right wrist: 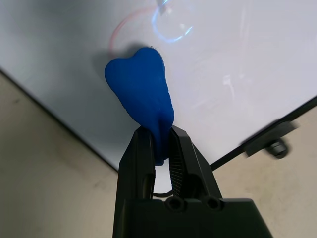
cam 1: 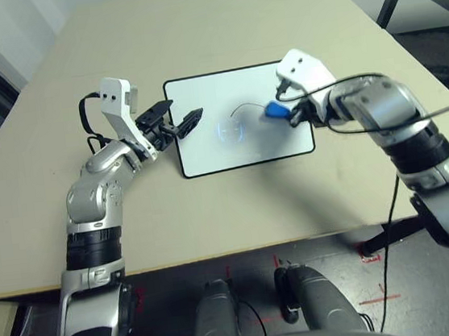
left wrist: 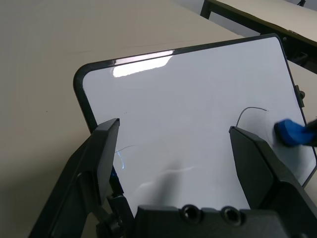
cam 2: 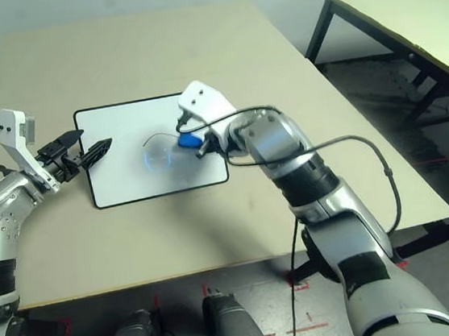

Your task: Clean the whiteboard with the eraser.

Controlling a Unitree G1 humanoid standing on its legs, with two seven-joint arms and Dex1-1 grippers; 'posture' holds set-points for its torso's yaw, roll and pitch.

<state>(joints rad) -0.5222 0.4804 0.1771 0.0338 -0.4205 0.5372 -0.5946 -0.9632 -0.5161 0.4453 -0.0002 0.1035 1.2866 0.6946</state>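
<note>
Blue eraser (right wrist: pixel 141 94): pinched at one end in our right tool (right wrist: pixel 159 144), its free end set down on the whiteboard (cam 1: pixel 204 130) beside a thin curved pen line (cam 1: pixel 242 107), placed, we judge, to wipe it. Whiteboard: white, black-framed, flat on the beige worktop (cam 1: pixel 217 31), mid-field. Left tool (cam 1: pixel 178 118): fingers spread wide, empty, over the board's left edge, likely posted to steady it against sliding.

Blue eraser (right wrist: pixel 141 94), black-framed white whiteboard (cam 1: pixel 205 142), beige table (cam 1: pixel 193 34)
</note>
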